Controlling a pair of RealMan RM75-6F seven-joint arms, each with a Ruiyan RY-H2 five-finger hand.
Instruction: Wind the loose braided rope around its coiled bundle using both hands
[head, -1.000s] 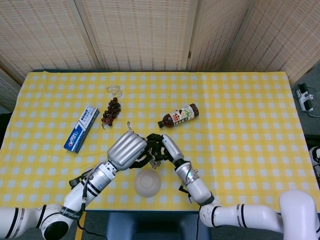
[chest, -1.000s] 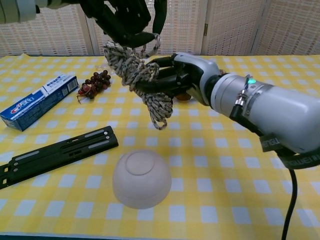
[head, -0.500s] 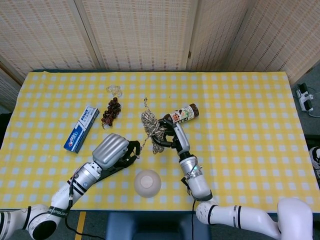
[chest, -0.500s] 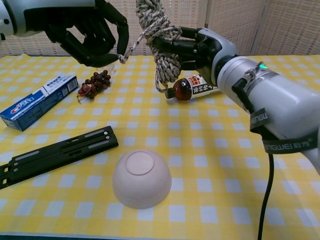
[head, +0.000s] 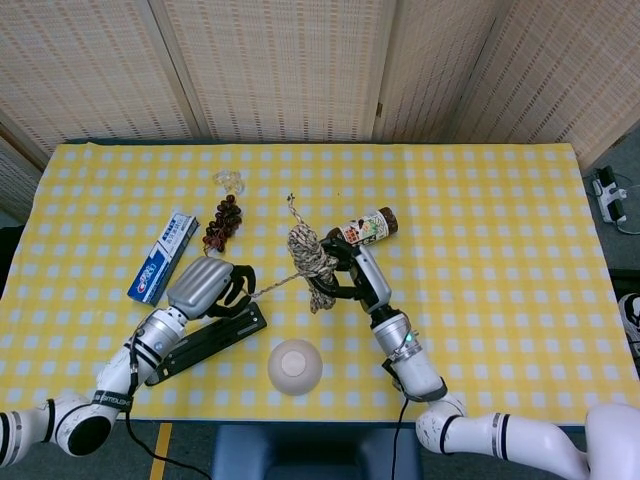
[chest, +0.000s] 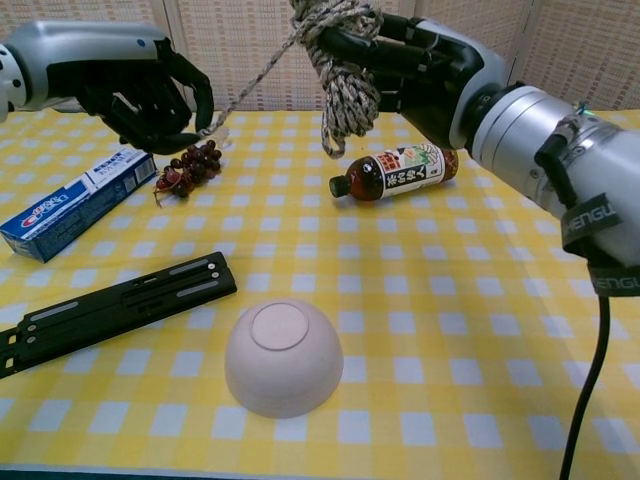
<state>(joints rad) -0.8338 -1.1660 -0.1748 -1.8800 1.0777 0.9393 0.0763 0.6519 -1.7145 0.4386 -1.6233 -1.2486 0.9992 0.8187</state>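
The coiled bundle (chest: 340, 60) hangs above mid-table in my right hand (chest: 425, 65), fingers wrapped round its waist; it looks light and floppy, so that's where I'd grip. The loose braided rope (chest: 250, 80) runs taut toward nine o'clock, pinched in my left hand (chest: 140, 95). Bottle (chest: 395, 172) lies underneath.

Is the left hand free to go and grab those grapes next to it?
Probably not yet. The grapes lie uncovered just beyond the left hand, but that hand pinches the loose rope end, drawn taut from the bundle held by the right hand.
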